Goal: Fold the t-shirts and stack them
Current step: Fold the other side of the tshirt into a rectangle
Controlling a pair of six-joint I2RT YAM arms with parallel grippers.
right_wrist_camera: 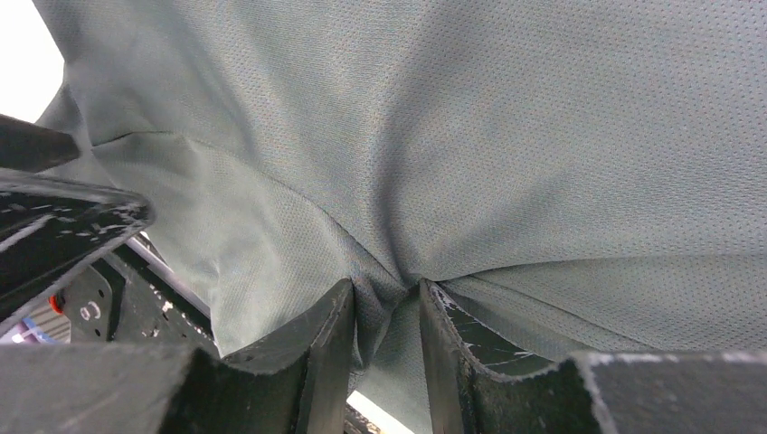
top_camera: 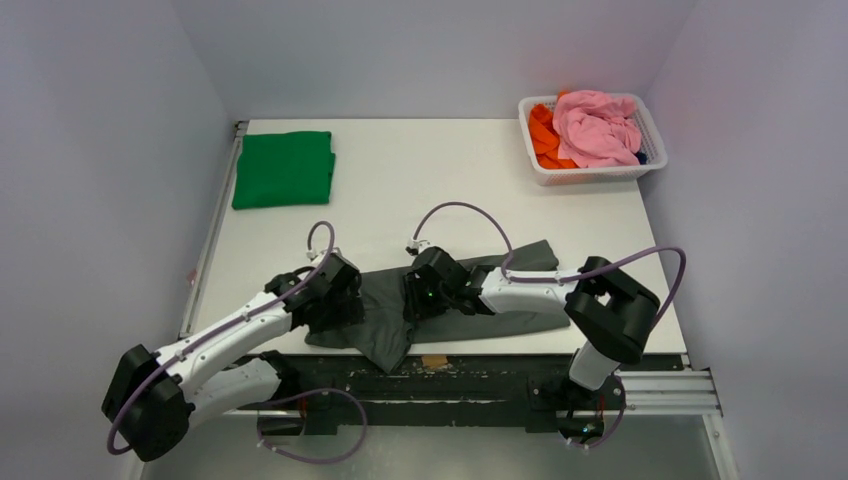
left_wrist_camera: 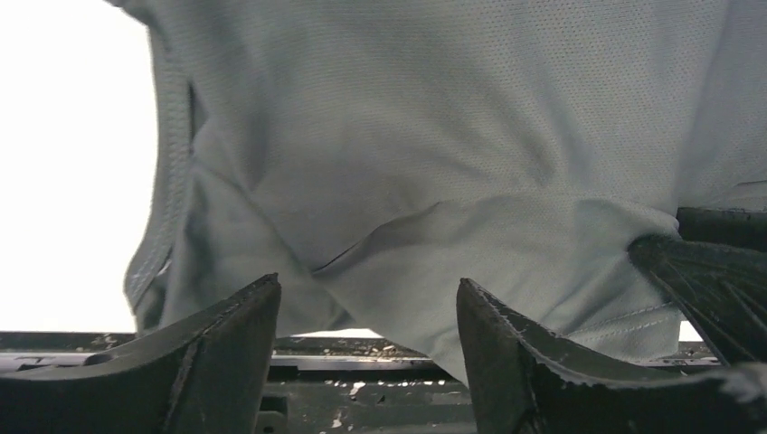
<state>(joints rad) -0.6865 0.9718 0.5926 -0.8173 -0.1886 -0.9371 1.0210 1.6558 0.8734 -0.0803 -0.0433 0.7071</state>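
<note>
The left gripper [left_wrist_camera: 369, 285] stands with its jaws well apart, nothing clamped between them. The dark grey t-shirt [left_wrist_camera: 434, 136] fills the space just ahead of the jaws, and a loose fold of it sags towards the gap without being pinched. Its hemmed edge hangs down outside the left finger.

The right gripper [right_wrist_camera: 384, 289] has its jaws drawn narrow on a bunched ridge of the same grey cloth. The fabric is squeezed between both fingers [right_wrist_camera: 326, 334] and creases fan out from the pinch across the shirt ahead of them. Beyond the left finger a dark black part shows at the cloth's edge.

From above, both grippers sit close together on the grey shirt, which lies spread along the near edge of the white table [top_camera: 420, 180], one corner drooping over the edge between the two sets of jaws. The folded green t-shirt [top_camera: 284, 168] lies well beyond the left jaws, at the far left corner. A white mesh basket [top_camera: 590, 175] holding pink cloth [top_camera: 598, 125] and orange cloth [top_camera: 542, 130] stands well beyond the right jaws, at the far right corner
</note>
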